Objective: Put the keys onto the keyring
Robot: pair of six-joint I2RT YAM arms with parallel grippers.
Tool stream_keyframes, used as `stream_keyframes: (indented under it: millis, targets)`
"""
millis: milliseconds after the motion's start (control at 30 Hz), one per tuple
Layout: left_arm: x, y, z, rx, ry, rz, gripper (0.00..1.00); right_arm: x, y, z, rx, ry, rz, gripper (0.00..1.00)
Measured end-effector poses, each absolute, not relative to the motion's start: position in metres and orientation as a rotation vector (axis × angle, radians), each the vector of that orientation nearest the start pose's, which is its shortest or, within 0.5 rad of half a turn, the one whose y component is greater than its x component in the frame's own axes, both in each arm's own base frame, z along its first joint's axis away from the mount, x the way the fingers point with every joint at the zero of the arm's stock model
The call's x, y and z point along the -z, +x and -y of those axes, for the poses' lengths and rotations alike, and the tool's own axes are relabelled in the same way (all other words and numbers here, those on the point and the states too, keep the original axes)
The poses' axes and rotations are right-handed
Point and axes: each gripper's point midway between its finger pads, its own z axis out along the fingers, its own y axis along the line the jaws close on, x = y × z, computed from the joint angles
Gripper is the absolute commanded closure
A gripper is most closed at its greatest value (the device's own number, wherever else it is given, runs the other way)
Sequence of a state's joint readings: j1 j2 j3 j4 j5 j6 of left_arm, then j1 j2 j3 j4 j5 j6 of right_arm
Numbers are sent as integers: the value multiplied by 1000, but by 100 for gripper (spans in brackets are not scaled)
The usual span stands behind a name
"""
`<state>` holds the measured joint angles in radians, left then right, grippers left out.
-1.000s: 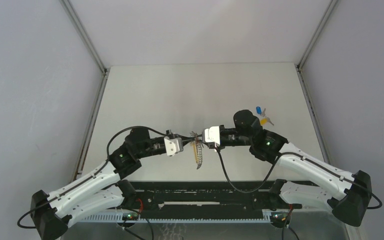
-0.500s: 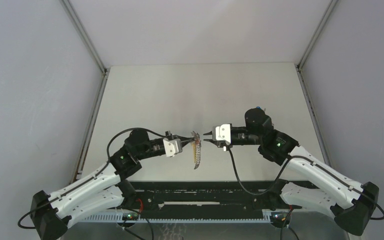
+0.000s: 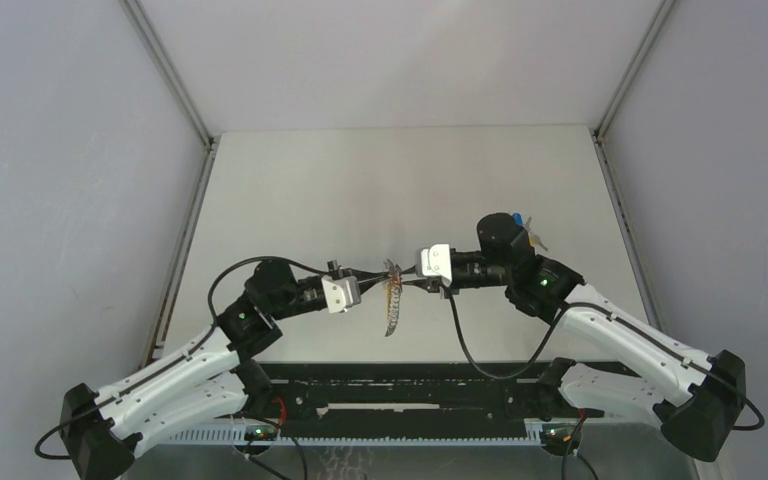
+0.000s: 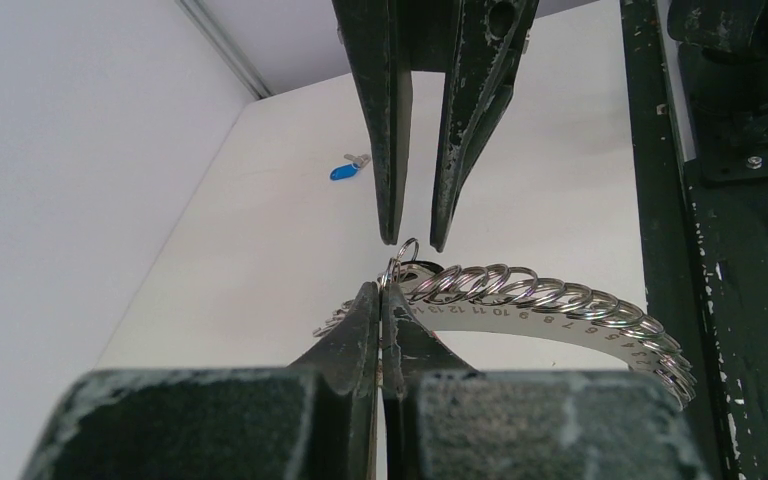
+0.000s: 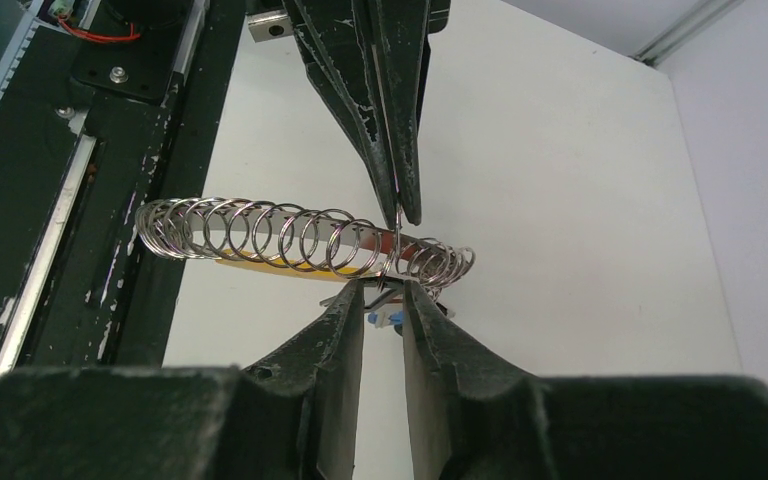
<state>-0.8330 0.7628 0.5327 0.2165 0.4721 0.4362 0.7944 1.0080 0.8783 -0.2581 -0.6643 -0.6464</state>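
The keyring is a curved band strung with several steel rings, hanging above the table between both arms. My left gripper is shut on one ring at the band's end. My right gripper faces it tip to tip. Its jaws stand a little apart, with that ring's edge and small dark and blue pieces of the keyring showing in the gap. No key shows in either gripper. A blue key lies far off on the table. In the top view it and a yellow key peek out behind the right arm.
The black rail of the arm bases runs along the near edge, just below the hanging keyring. Grey walls close in the white table on the left, right and back.
Half a second ago my right gripper had drawn back to the right, away from the keyring. It is back at the ring now. My left gripper keeps its grip and has barely moved.
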Motion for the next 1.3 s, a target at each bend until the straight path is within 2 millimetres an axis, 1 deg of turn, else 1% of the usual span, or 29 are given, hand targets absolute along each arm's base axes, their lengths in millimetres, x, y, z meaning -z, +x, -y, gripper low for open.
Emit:
stream_keyframes:
  millis: [167, 233, 333, 367, 700, 1067, 1300]
  targets:
    - [-261, 167, 279, 678, 1233, -1041, 100, -245, 169, -299, -752, -1578, -1144, 85]
    - [-261, 167, 279, 678, 1232, -1040, 100, -245, 170, -299, -751, -1576, -1143, 89]
    - [-261, 167, 279, 677, 1231, -1040, 100, -246, 170, -300, -753, -1570, -1142, 99]
    - [-261, 167, 279, 677, 1231, -1040, 100, -246, 170, -300, -754, -1568, -1142, 100]
    - [-260, 169, 278, 671, 1221, -1056, 100, -246, 170, -302, -738, -1564, -1150, 100]
    - [-250, 171, 278, 670, 1232, -1097, 100, -245, 167, -305, -718, -1571, -1149, 100]
    - [-251, 176, 276, 680, 1174, -1155, 100, -242, 167, -307, -687, -1585, -1149, 100]
